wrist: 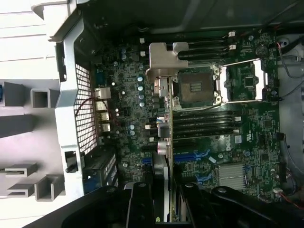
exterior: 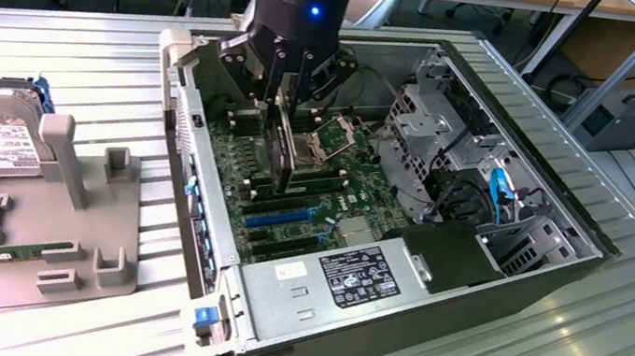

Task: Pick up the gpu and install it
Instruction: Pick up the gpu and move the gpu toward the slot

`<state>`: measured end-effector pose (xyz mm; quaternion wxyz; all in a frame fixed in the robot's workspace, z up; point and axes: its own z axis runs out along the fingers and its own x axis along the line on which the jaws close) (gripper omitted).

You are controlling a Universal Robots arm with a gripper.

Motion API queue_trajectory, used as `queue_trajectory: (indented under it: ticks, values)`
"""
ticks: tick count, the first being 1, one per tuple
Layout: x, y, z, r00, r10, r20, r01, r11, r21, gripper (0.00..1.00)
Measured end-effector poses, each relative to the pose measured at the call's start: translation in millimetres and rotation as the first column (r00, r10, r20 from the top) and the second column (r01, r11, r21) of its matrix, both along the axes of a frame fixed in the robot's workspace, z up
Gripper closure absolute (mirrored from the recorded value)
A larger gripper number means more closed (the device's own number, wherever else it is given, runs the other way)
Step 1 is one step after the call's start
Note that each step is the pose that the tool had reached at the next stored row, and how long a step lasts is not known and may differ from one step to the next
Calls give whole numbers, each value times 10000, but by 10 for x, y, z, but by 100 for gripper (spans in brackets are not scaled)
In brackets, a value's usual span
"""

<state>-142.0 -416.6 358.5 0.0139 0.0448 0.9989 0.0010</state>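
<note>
- The gripper [exterior: 294,104] reaches into the open computer case [exterior: 394,341], its jaws half closed and clamped on the gpu [exterior: 291,151]
- The card hangs on edge over the motherboard [exterior: 340,200], silvery bracket [wrist: 161,59] leading
- Pick-up looks done; seating in the blue slot [exterior: 280,217] appears unfinished, and contact with the board cannot be told
</note>
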Motion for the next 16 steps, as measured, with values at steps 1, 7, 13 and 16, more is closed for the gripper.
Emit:
queue_trajectory:
  ticks: [1,7,13,16]
  values:
    - [17,0,-1,10000,0,0,0,10000,0,73]
    - [119,0,-10,10000,0,0,0,10000,1,73]
    - [635,0,-57,10000,-2,0,2,10000,0,73]
    - [636,0,-57,10000,0,0,0,10000,0,73]
